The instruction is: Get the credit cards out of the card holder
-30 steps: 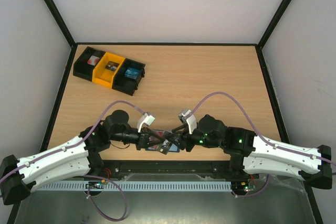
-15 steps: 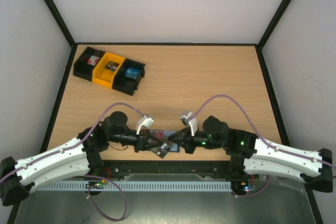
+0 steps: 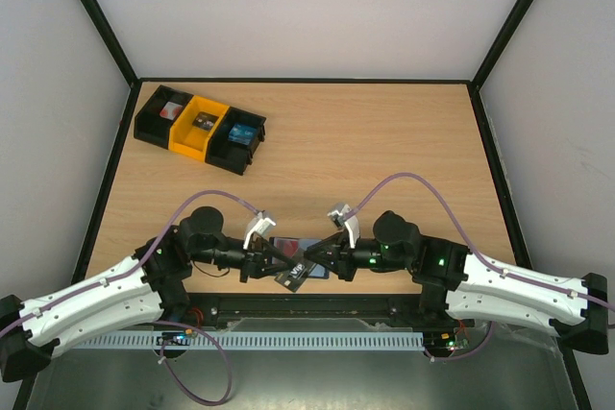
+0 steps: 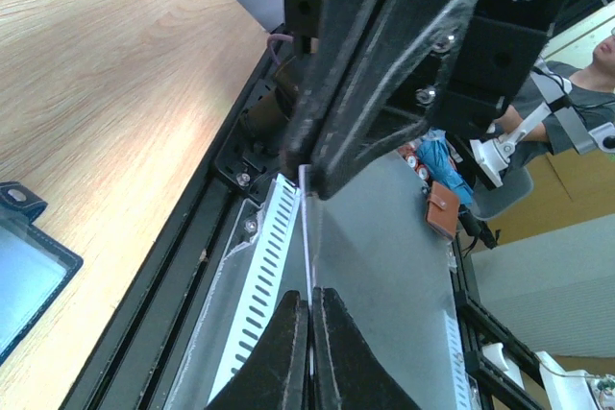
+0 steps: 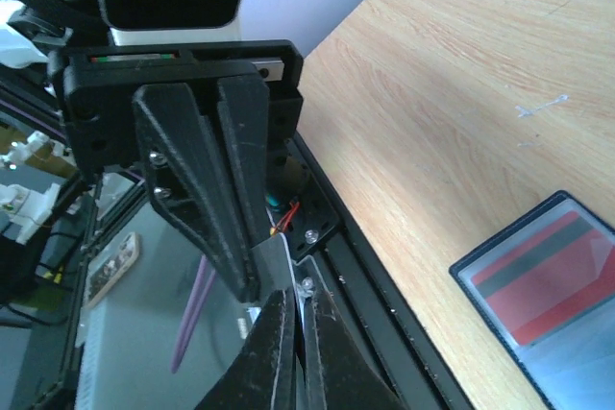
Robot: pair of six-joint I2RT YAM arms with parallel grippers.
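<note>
At the near edge of the table (image 3: 384, 141): one card (image 4: 306, 228) out, held edge-on.
Left hand (image 4: 309, 328): pinched tight on card.
Right hand (image 5: 293, 333): clamped on same card.
Card holder (image 5: 567, 357): open; red card (image 5: 555, 285) inside, not yet removed.

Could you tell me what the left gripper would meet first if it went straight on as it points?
Most likely the right gripper, facing the left gripper head-on; both are shut on one thin card held edge-on between them. How deep the gap is, I cannot tell.
</note>
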